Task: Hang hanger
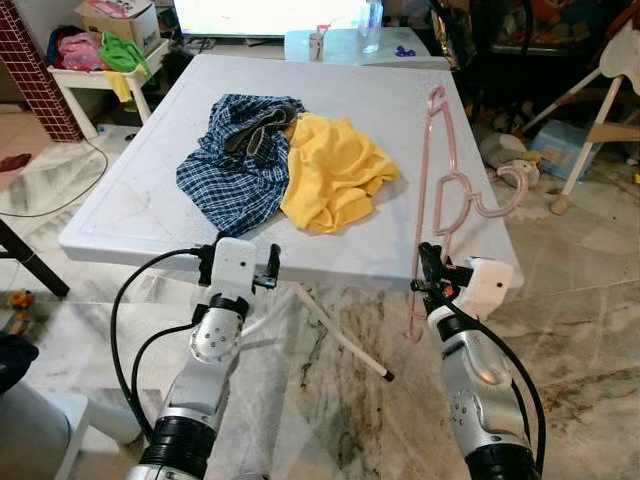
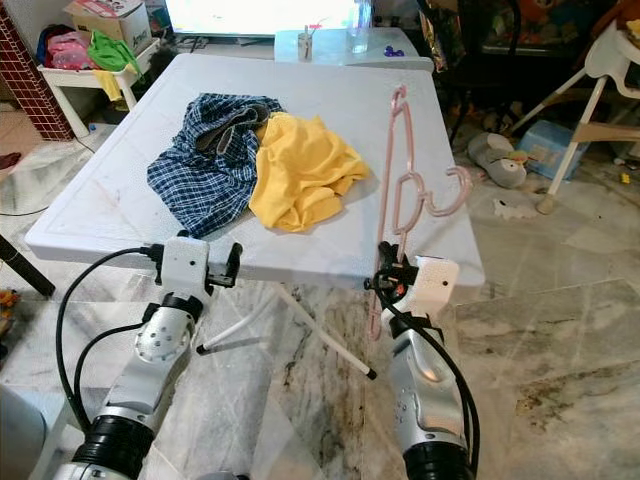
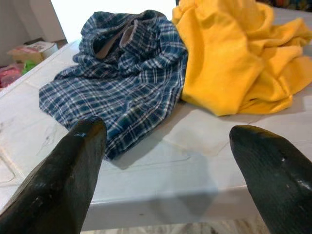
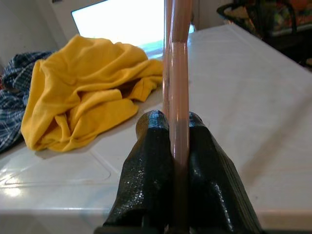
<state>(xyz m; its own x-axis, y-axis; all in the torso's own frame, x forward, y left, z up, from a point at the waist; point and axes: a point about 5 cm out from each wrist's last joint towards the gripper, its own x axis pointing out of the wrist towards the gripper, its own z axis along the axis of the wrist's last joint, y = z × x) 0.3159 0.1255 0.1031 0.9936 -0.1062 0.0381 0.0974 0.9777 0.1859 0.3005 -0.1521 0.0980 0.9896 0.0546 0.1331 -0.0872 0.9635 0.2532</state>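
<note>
1. The right tool (image 1: 432, 272) sits at the near edge of the desk (image 1: 150, 190), close to its near right corner, fingers pressed together on the pink hanger (image 1: 441, 170).
2. In the right wrist view the hanger's bar (image 4: 178, 97) runs straight up between the two black fingers (image 4: 151, 165), which pinch it with no gap showing.
3. The hanger stands tilted over the right side of the desk, its lower end hanging below the near edge and its hook curling out past the right edge.
4. The left tool (image 1: 243, 265) hovers at the near edge, left of the middle, its fingers (image 3: 63, 180) spread wide with nothing between them.
5. A blue plaid shirt (image 1: 240, 160) lies crumpled near the middle of the desk, touching a yellow garment (image 1: 335, 170) on its right.
6. Both garments lie apart from the hanger.
</note>
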